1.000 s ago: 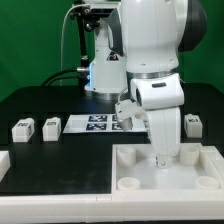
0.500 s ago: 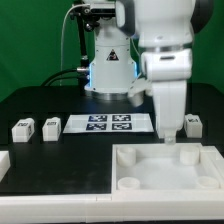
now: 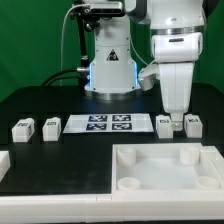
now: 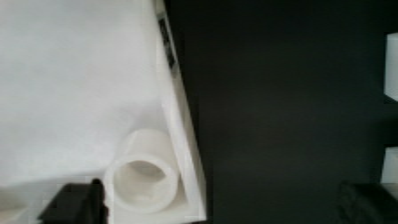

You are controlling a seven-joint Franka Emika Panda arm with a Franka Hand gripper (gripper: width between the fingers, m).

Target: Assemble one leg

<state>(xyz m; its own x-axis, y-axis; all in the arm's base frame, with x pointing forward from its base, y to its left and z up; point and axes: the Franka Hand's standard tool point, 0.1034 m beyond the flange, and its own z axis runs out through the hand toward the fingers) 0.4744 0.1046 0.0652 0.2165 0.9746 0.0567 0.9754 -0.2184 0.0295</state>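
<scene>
Four small white legs lie on the black table: two at the exterior view's left [image 3: 23, 128] [image 3: 51, 126] and two at its right [image 3: 165, 124] [image 3: 193, 123]. My gripper [image 3: 177, 116] hangs well above the back edge of the large white tray-like part [image 3: 150, 163], in front of the two right legs. In the wrist view the gripper [image 4: 217, 206] is open and empty, with dark fingertips [image 4: 71, 202] far apart. The tray's edge and one round corner socket [image 4: 146, 183] lie below it. White slivers at that frame's edge [image 4: 391, 166] may be legs.
The marker board [image 3: 110, 124] lies between the two pairs of legs. The robot base [image 3: 110, 60] with cables stands at the back. A white block [image 3: 4, 160] sits at the exterior view's left edge.
My gripper has lifted away from the tray's far right socket and moved to the right. The legs and the tray have not moved.
</scene>
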